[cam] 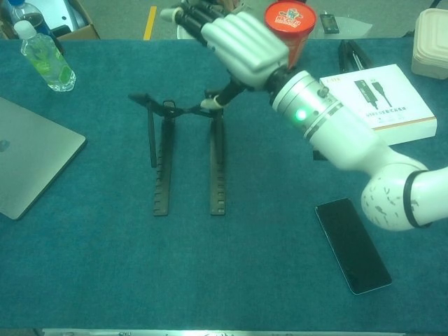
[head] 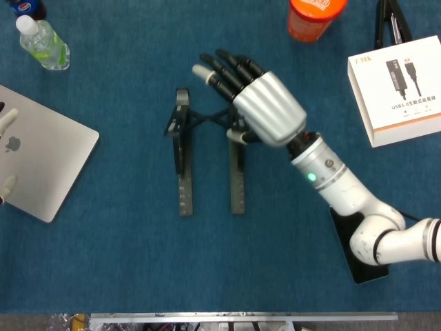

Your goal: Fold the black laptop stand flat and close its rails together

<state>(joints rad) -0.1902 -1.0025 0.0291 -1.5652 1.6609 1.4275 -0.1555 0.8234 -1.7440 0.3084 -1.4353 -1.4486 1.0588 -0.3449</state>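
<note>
Blue table, laptop stand beneath right robot hand

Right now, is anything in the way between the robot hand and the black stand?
Nothing visible is. The right robot hand is already at the stand, over its far right end, with the thumb down by the right rail. The cup, box and laptop sit off to the sides.
</note>
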